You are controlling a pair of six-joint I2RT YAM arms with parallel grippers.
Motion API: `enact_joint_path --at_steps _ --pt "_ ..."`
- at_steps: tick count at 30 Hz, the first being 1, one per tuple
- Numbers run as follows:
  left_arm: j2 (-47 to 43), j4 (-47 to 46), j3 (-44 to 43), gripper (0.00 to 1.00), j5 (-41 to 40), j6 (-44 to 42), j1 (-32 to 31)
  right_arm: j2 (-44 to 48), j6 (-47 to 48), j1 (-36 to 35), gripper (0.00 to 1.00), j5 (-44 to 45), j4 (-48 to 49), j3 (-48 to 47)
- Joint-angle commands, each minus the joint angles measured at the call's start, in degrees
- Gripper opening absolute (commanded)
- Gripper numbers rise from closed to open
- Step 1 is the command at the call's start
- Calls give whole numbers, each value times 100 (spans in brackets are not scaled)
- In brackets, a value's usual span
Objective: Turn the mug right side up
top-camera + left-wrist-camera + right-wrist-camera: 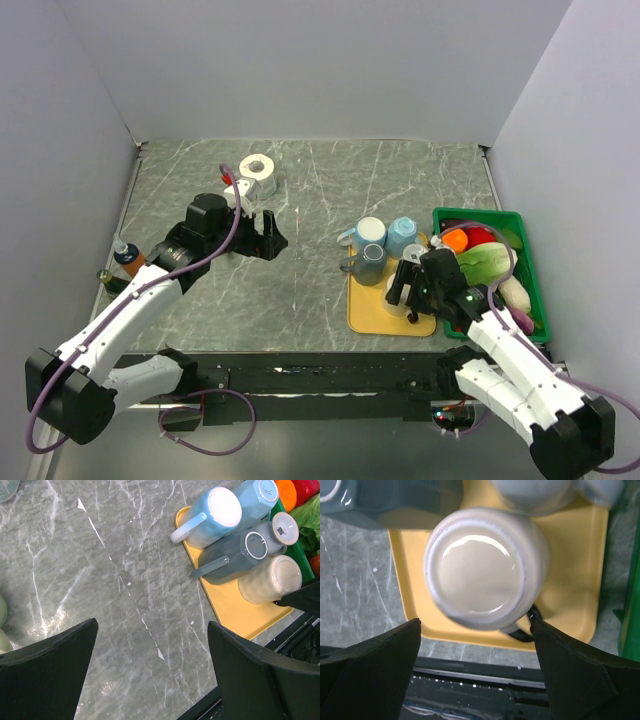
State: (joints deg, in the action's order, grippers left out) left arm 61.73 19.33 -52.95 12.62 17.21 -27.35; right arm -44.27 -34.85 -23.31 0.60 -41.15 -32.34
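Cream mug (485,570) stands inverted on yellow tray (570,600), axis vertical

We look down on the whole table (320,190) from high behind its near edge. Our left wrist view slants across toward the yellow tray (235,612); the right wrist view sits close, straight above the cream mug (480,565) on that tray.

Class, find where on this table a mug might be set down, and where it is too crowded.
Bare marble lies between the left end effector and the yellow tray, and at the far side right of the white roll. Crowded: the tray's five mugs and the full green bin.
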Motion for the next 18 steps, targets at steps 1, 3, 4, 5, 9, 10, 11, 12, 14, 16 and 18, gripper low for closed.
enact_joint_path --at_steps 1,3,4,5,9,10,11,12,14,16,18 --pt "-21 -166 -119 96 30 -78 2 -309 119 2 95 229 345 -167" --pt "-21 -158 -119 96 30 -78 2 -380 154 -24 89 335 335 -176" --pt "-30 -158 -119 96 21 -78 2 -450 171 -59 85 353 335 -194" --pt "-30 -158 -119 96 12 -78 2 -486 180 -103 83 388 344 -177" --pt "5 -140 -137 96 3 -78 2 -670 75 -533 70 835 256 -247" --pt "23 -132 -145 96 12 -78 2 -766 -29 -821 68 1010 204 -316" --pt "23 -131 -137 96 12 -78 2 -819 -100 -937 67 1169 143 -369" --pt "31 -123 -137 96 12 -69 2 -881 -162 -1104 66 1501 29 -405" --pt "23 -132 -137 96 12 -60 2 -1127 -338 -1447 64 1758 -104 -519" --pt "14 -140 -128 96 12 -60 2 -1363 -548 -1597 60 2031 -253 -580" --pt "23 -123 -128 96 3 -60 2 -1470 -689 -1790 56 2189 -332 -607"
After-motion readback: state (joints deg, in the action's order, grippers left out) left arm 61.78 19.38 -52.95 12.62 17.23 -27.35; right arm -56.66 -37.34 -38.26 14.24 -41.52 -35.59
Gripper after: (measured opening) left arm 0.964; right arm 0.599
